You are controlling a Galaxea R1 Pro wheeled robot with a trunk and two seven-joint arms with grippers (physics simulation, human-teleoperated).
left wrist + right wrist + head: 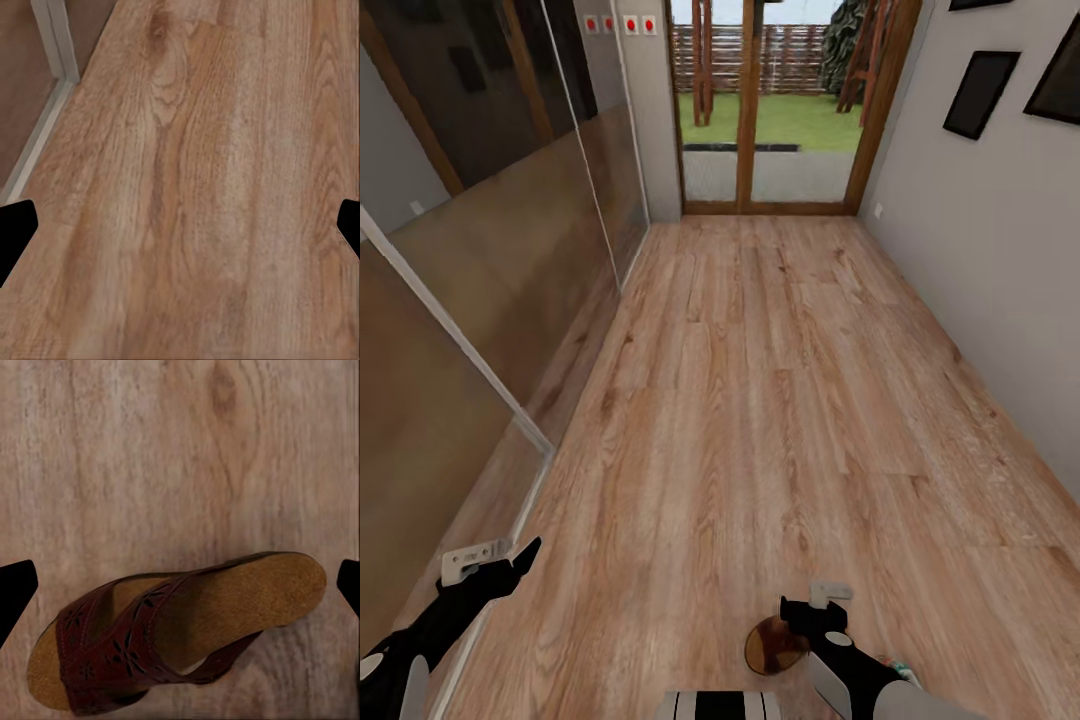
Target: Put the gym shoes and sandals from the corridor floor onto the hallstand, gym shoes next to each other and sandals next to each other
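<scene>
Hovering gripper (180,585) (open) over sandal (176,634)

Both arms are glossy black with white shell segments, each black gripper, left gripper (510,565) and right gripper (810,605), carrying a white bracket.

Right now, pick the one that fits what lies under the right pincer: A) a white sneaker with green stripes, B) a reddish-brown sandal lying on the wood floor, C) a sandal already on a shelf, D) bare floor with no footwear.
B: the right wrist view shows a reddish-brown sandal with a tan footbed lying flat on the wood floor, between the spread fingertips of the open right pincer.
</scene>
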